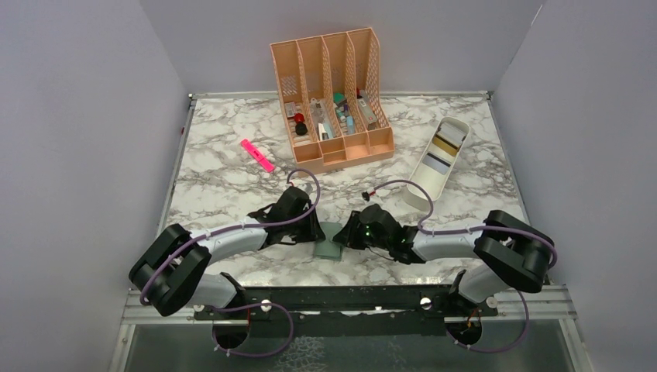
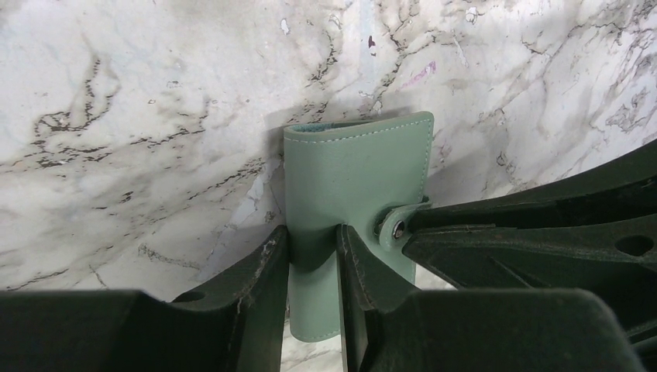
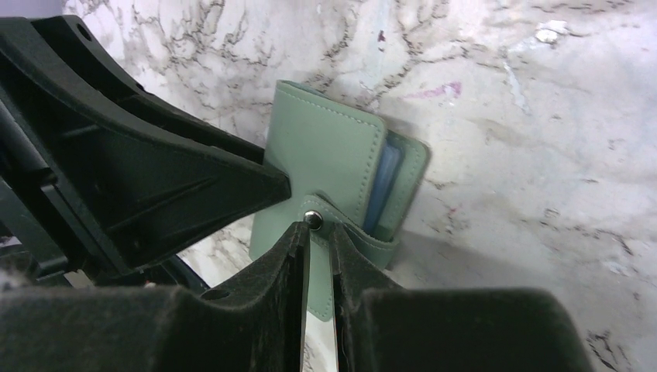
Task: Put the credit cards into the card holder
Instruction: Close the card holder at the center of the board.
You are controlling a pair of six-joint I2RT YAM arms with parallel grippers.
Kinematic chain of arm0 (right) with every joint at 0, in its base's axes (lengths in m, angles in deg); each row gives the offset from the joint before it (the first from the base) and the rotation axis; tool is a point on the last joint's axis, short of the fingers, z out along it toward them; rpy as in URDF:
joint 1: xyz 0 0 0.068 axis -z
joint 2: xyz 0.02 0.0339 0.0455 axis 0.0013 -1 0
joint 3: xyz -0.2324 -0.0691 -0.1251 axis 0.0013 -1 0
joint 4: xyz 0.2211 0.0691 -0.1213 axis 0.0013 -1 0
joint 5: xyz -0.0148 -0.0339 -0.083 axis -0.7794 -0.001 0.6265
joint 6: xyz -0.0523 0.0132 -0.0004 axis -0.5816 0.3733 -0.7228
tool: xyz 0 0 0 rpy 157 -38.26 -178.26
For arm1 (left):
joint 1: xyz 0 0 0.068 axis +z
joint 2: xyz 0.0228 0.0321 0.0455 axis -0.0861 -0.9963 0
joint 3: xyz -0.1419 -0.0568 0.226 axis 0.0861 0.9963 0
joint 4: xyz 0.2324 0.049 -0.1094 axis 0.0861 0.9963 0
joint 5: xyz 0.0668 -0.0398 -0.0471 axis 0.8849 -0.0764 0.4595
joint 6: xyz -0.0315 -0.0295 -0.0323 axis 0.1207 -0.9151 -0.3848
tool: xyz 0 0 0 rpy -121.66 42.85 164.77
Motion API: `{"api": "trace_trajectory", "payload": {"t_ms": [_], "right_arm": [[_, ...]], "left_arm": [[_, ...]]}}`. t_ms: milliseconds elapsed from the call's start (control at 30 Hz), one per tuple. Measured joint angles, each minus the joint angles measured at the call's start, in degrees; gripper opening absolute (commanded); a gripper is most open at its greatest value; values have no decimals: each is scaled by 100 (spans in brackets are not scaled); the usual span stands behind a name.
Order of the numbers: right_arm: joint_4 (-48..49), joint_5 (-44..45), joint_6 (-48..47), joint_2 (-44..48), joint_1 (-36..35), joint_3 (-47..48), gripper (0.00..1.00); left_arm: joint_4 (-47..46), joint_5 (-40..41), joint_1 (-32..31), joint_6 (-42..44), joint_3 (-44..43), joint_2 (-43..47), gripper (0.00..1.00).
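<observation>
Card holder (image 2: 352, 178): we judge it light and pliant; left jaws clench its edge between them; right jaws are closing on the snap tab (image 3: 352, 231), the sensible hold.

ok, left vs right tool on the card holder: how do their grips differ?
The left tool clamps the card holder by its left edge; the right tool is only closing on the narrow snap tab, right at the stud. In the top view, the left tool reaches in from the holder's left side and the right tool from its right. Shared: both are at the same green holder, low over the marble table.
</observation>
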Motion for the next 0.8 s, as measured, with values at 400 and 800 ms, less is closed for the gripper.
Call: {"api": "trace_trajectory", "payload": {"t_ms": [400, 800], "right_arm": [[-234, -87, -92, -216, 4, 341, 20], [-1368, -79, -455, -498, 4, 1110, 11]], "left_arm": [[-85, 33, -61, -15, 28, 4, 29], [-85, 133, -63, -55, 111, 120, 29]]}}
